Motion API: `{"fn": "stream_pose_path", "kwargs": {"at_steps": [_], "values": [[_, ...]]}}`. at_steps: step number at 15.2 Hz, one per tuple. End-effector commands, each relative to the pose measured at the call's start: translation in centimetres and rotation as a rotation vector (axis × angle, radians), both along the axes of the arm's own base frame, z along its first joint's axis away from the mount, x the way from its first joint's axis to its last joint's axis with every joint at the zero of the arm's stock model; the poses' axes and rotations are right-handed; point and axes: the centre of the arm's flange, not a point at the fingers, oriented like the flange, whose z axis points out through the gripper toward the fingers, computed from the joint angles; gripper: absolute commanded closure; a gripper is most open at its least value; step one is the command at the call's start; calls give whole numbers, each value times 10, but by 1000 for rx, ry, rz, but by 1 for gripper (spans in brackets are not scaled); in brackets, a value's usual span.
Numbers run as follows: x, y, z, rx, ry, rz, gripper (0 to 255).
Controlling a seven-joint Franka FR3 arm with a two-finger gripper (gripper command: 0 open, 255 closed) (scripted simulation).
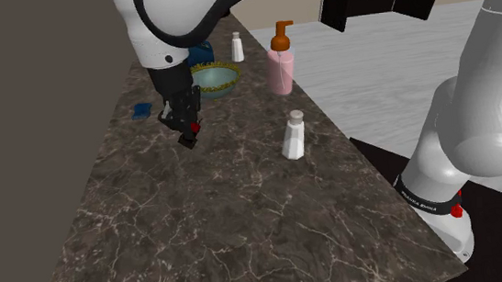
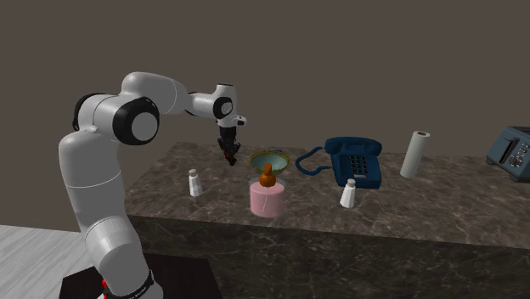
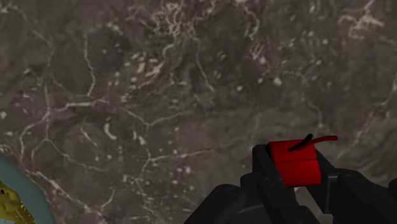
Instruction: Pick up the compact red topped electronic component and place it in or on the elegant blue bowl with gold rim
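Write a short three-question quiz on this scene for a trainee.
1. True or false: the gripper is shut on the red-topped component.
2. The pump on the pink bottle is: A orange, B green, C black.
3. Fill in: the component hangs over the dark veined ____, not yet in the blue bowl.
Key: 1 true; 2 A; 3 counter.

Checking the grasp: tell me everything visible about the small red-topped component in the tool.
The small red-topped component is boxy, with a bright red face, a thin dark lead and a red strip sticking out at one edge; its underside is hidden. The black two-finger tool is shut on it, fingers against opposite sides. It hangs above the dark marbled countertop, near the blue gold-rimmed bowl but not over it.
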Motion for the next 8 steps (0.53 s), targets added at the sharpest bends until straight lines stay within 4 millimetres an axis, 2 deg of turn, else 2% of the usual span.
{"fn": "stream_pose_path", "kwargs": {"at_steps": [1, 5, 8], "values": [[-1, 0, -2, -2, 6, 0, 255], [0, 0, -2, -2, 6, 0, 255], [0, 0, 14, -2, 6, 0, 255]]}}
